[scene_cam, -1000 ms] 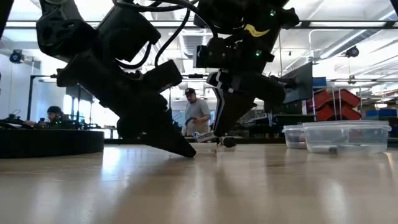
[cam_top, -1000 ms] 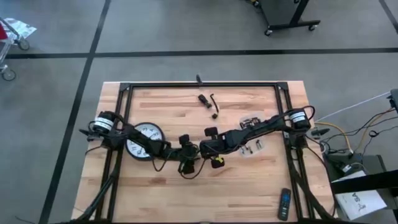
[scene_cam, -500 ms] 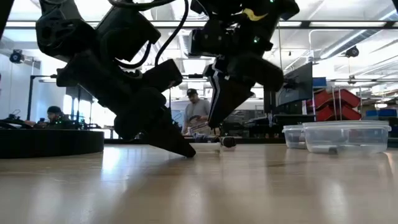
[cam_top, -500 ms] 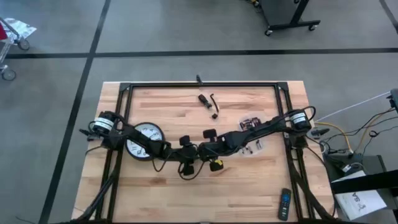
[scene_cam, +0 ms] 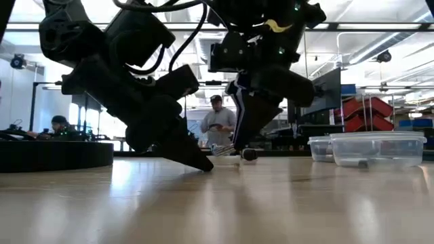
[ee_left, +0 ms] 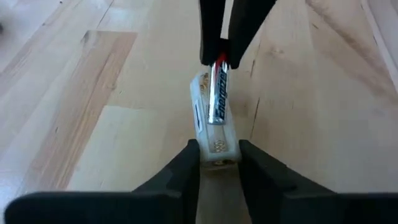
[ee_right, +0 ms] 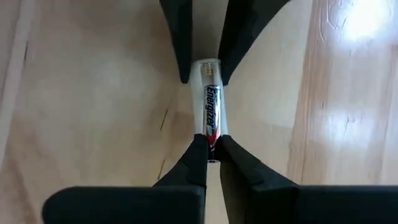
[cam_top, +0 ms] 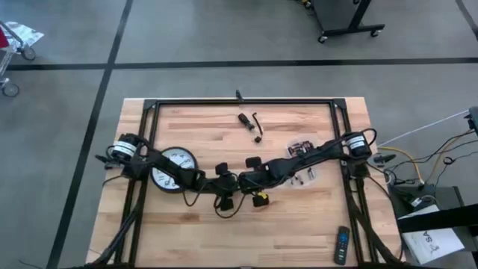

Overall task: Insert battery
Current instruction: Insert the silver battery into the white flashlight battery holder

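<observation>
A small white battery holder lies on the wooden table near its middle. My left gripper is shut on the holder's near end. A silver and black battery with a red end lies lengthwise along the holder's top. My right gripper is shut on that red end. In the high view the two grippers meet tip to tip, the left facing the right. I cannot tell whether the battery is seated in the holder. My left gripper pinches the holder's end between its two fingers, slanting down from the table's left. The holder rests flat on the table. My right gripper pinches the battery's red end between its fingertips, coming from the table's right. The fingers point along the battery. The battery's other end lies on the holder.
A round white clock lies under my left arm. A clear plastic container with small parts sits under my right arm. Small dark tools lie toward the far edge, and a remote lies at the near right corner. People stand beyond the table.
My right gripper has gone a little toward the table's near edge, carrying the battery over the holder. My left gripper has kept the holder in place.
</observation>
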`<control>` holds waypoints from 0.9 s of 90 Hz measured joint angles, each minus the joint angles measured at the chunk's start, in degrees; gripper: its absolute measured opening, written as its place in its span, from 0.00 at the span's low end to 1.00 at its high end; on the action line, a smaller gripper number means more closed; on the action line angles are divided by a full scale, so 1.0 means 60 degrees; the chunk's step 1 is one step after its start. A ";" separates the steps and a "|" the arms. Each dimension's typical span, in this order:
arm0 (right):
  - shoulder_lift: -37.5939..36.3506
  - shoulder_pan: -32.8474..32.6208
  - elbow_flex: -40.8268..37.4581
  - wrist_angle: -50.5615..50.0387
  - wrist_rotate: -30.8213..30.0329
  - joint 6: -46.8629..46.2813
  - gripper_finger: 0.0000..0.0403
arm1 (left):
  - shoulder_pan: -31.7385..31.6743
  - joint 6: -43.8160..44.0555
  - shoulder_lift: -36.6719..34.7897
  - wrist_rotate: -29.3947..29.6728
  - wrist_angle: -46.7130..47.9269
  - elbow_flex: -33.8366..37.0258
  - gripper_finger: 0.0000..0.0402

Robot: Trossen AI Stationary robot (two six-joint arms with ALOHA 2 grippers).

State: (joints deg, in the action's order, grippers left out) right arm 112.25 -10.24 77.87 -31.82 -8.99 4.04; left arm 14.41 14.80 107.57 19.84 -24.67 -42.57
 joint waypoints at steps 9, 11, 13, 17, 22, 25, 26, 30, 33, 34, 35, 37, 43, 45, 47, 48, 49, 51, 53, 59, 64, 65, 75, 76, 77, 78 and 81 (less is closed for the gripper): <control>0.0003 0.0017 -0.0004 0.0110 0.0007 0.0121 0.01 | -0.0004 -0.0013 0.0004 0.0003 -0.0043 0.0010 0.20; 0.0028 0.0018 -0.0004 0.0133 0.0008 0.0173 0.01 | -0.0007 -0.0013 0.0004 0.0003 -0.0050 0.0011 0.20; 0.0055 0.0021 -0.0004 0.0136 0.0008 0.0191 0.01 | -0.0007 -0.0013 0.0004 0.0003 -0.0051 0.0011 0.20; 0.0134 0.0028 -0.0004 0.0136 -0.0007 0.0260 0.01 | -0.0007 -0.0015 0.0004 0.0003 -0.0059 0.0011 0.21; 0.0212 0.0039 -0.0004 0.0158 0.0000 0.0309 0.01 | -0.0007 -0.0017 0.0007 0.0003 -0.0069 0.0011 0.21; 0.0259 0.0043 -0.0004 0.0158 0.0010 0.0329 0.01 | -0.0007 -0.0017 0.0007 0.0003 -0.0072 0.0011 0.21; 0.0277 0.0043 -0.0004 0.0167 0.0011 0.0331 0.01 | -0.0007 -0.0017 0.0007 0.0003 -0.0074 0.0011 0.21; 0.0345 0.0043 0.0006 0.0197 -0.0002 0.0353 0.01 | -0.0007 -0.0017 0.0007 0.0003 -0.0076 0.0011 0.21; 0.0359 0.0046 0.0021 0.0216 -0.0005 0.0362 0.01 | -0.0007 -0.0017 0.0007 0.0003 -0.0083 0.0011 0.21; 0.0368 0.0048 0.0022 0.0218 -0.0006 0.0363 0.01 | -0.0007 -0.0019 0.0007 0.0004 -0.0087 0.0011 0.21; 0.0379 0.0050 0.0022 0.0222 -0.0004 0.0367 0.01 | -0.0007 -0.0021 0.0007 0.0005 -0.0093 0.0011 0.20; 0.0417 0.0064 0.0041 0.0215 -0.0005 0.0370 0.01 | -0.0007 -0.0021 0.0007 0.0003 -0.0105 0.0015 0.20; 0.0466 0.0065 0.0102 0.0194 0.0000 0.0393 0.01 | -0.0007 -0.0021 0.0007 0.0003 -0.0116 0.0015 0.20; 0.0468 0.0065 0.0110 0.0193 0.0005 0.0398 0.01 | -0.0007 -0.0021 0.0007 0.0006 -0.0131 0.0018 0.20; 0.0472 0.0065 0.0122 0.0186 0.0010 0.0413 0.01 | -0.0007 -0.0021 0.0007 0.0005 -0.0134 0.0018 0.20; 0.0474 0.0065 0.0127 0.0181 0.0013 0.0424 0.01 | -0.0007 -0.0021 0.0007 0.0007 -0.0134 0.0018 0.20; 0.0474 0.0065 0.0131 0.0177 0.0017 0.0435 0.01 | -0.0007 -0.0021 0.0007 0.0007 -0.0134 0.0018 0.20; 0.0474 0.0065 0.0139 0.0172 0.0018 0.0441 0.01 | -0.0007 -0.0021 0.0009 0.0010 -0.0138 0.0018 0.20; 0.0477 0.0065 0.0147 0.0167 0.0017 0.0447 0.01 | -0.0007 -0.0021 0.0010 0.0010 -0.0138 0.0018 0.20; 0.0481 0.0065 0.0204 0.0092 0.0035 0.0445 0.01 | -0.0007 -0.0021 0.0011 0.0010 -0.0142 0.0018 0.20; 0.0481 0.0068 0.0248 0.0046 0.0046 0.0451 0.01 | -0.0007 -0.0021 0.0011 0.0014 -0.0142 0.0018 0.20; 0.0481 0.0068 0.0257 0.0039 0.0044 0.0451 0.01 | -0.0007 -0.0021 0.0011 0.0014 -0.0143 0.0018 0.20; 0.0511 0.0092 0.0337 0.0005 0.0073 0.0499 0.01 | -0.0007 -0.0021 0.0011 0.0021 -0.0171 0.0018 0.20; 0.0513 0.0103 0.0342 0.0008 0.0073 0.0501 0.01 | -0.0007 -0.0021 0.0011 0.0021 -0.0174 0.0018 0.20; 0.0517 0.0108 0.0342 0.0010 0.0073 0.0502 0.01 | -0.0007 -0.0021 0.0011 0.0021 -0.0178 0.0018 0.20; 0.0522 0.0113 0.0342 0.0013 0.0073 0.0502 0.01 | -0.0007 -0.0021 0.0011 0.0022 -0.0183 0.0019 0.20; 0.0528 0.0127 0.0342 0.0023 0.0077 0.0506 0.01 | -0.0007 -0.0021 0.0011 0.0025 -0.0195 0.0022 0.20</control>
State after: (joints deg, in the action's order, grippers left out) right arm 115.42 -9.47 79.92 -31.68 -8.53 7.07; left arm 14.37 14.68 107.63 19.99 -25.84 -42.44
